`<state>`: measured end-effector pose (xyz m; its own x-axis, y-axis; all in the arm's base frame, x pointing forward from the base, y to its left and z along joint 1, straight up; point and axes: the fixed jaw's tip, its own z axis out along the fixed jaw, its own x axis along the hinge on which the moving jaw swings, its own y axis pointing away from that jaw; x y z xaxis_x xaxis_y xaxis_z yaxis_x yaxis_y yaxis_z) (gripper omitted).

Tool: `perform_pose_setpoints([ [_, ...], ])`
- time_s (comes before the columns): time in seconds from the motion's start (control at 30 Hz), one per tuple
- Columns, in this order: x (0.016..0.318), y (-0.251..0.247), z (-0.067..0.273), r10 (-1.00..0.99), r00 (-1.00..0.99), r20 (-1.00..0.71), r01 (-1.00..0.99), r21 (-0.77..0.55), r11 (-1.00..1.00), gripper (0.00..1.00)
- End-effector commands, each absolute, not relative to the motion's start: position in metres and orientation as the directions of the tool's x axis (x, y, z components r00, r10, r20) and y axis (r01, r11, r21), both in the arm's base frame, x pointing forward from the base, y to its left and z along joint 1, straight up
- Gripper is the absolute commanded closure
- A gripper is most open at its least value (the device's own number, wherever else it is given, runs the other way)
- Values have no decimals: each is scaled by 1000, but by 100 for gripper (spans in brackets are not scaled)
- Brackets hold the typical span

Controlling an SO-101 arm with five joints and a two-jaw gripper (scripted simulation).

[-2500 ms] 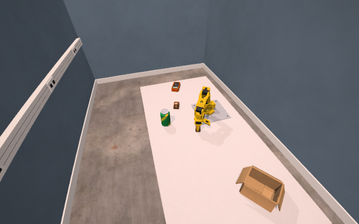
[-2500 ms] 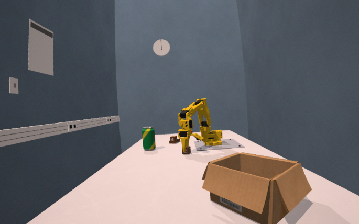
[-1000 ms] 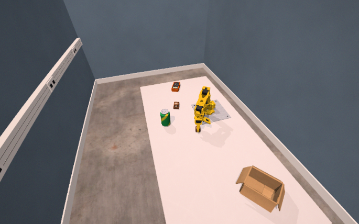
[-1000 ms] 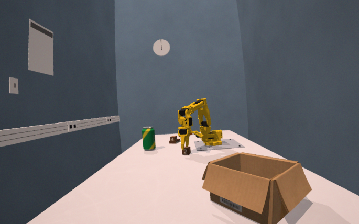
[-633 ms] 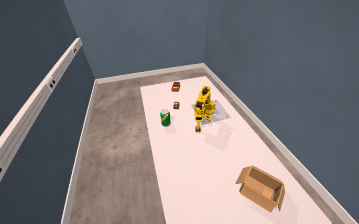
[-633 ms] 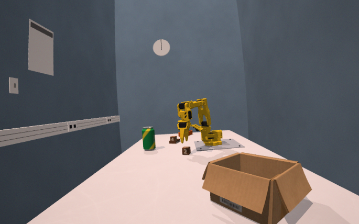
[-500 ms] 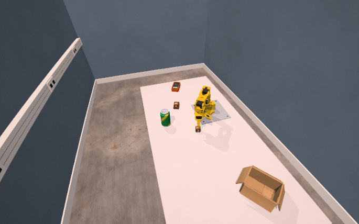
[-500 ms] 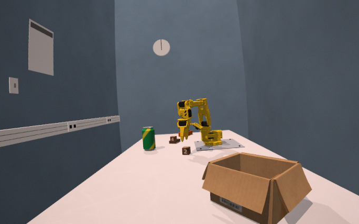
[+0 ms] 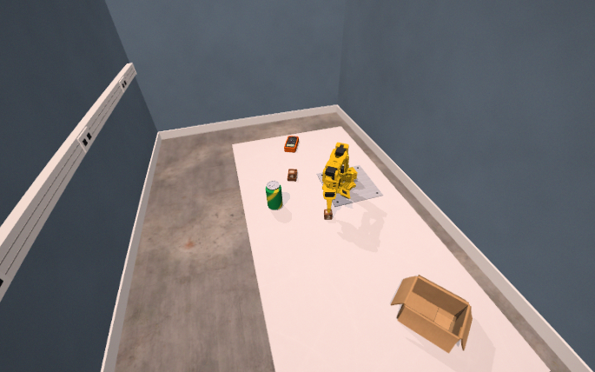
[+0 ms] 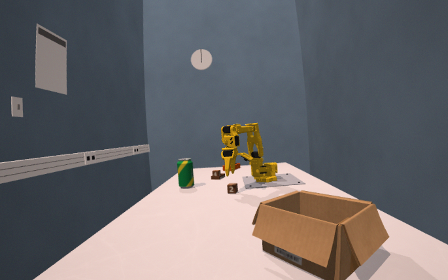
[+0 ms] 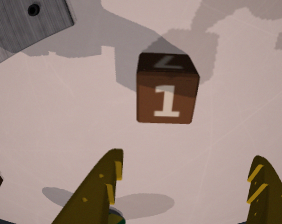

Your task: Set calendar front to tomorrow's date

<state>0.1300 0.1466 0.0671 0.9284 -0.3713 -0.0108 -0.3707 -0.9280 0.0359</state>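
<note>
A loose brown cube (image 9: 327, 215) (image 10: 232, 188) (image 11: 167, 95) sits on the table. Its face toward the exterior camera shows a 2. In the wrist view one face shows an upright 1, and a shadowed face beyond it bears a digit I cannot read surely. My gripper (image 9: 328, 208) (image 10: 230, 173) (image 11: 186, 154) is open and empty, above the table, close to the loose cube and apart from it. The other cube (image 10: 216, 173) sits in the small brown tray (image 10: 217, 178) and shows a 4 toward the exterior camera. The calendar's month side is hidden.
A green can (image 9: 274, 195) (image 10: 185, 173) stands near the tray, by the table's left edge. An orange meter (image 9: 291, 143) lies behind the tray. The arm's grey base plate (image 9: 367, 191) (image 10: 288, 180) is beside the gripper. An open cardboard box (image 9: 428, 321) (image 10: 298, 227) stands farther off.
</note>
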Motion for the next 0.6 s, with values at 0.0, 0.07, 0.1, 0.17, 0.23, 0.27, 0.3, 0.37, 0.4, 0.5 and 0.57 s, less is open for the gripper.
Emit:
perform_pose_setpoints([
  [0.0,129,149,72,-371,929,-6,-371,17,-929,64],
  [0.07,129,149,72,-371,929,-6,-371,17,-929,64],
  [0.1,129,149,72,-371,929,-6,-371,17,-929,64],
  [0.17,129,149,72,-371,929,-6,-371,17,-929,64],
  [0.23,129,149,72,-371,929,-5,-371,16,-929,64],
  [0.27,129,149,73,-371,929,-4,-371,13,-929,64],
  [0.3,130,149,73,-371,929,-3,-371,8,-929,64],
  [0.37,130,150,77,-371,929,3,-371,-10,-929,64],
  [0.4,131,150,79,-371,929,8,-371,-24,-928,64],
  [0.5,132,152,90,-372,928,27,-368,-82,-926,64],
  [0.57,133,153,99,-373,927,44,-365,-133,-922,65],
])
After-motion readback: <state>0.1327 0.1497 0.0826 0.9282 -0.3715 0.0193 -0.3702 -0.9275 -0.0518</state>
